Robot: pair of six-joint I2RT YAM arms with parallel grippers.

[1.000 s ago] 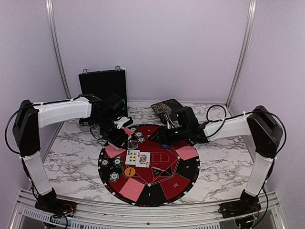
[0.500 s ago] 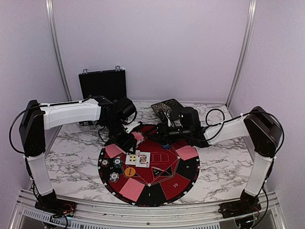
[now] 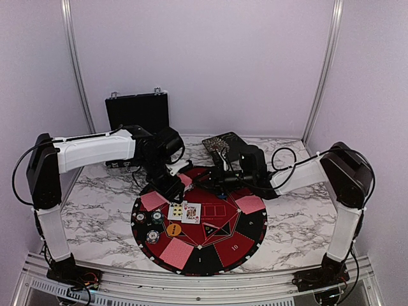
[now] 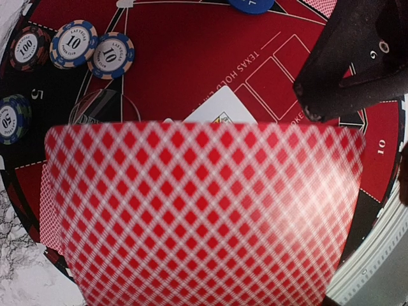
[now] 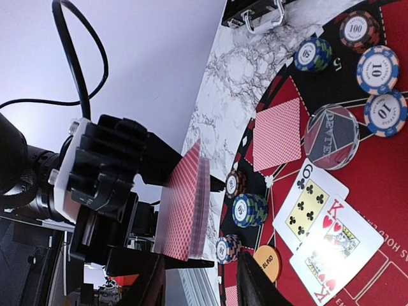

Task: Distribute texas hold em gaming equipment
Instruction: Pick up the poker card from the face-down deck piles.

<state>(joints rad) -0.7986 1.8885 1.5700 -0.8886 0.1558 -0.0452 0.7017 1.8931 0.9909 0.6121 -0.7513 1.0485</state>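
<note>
Nearest, a face-down card point(image 3: 175, 254) lies at the close rim of the round mat point(image 3: 223, 252), with poker chips point(image 3: 153, 237) and an orange button point(image 3: 173, 228) to its left. Just beyond sit two face-up cards point(image 3: 185, 211). Above the mat's far half the left claw point(image 3: 173, 186) is clenched on the red-backed deck point(image 5: 185, 204), held on edge. The right claw point(image 3: 218, 182) faces it, jaws apart and empty. To deal cleanly, I'd say it should nip only the outermost card by its edge and slide it off flat — otherwise several come away. The black case point(image 3: 137, 111) stands open at the counter's point(image 3: 95, 217) back.
</note>
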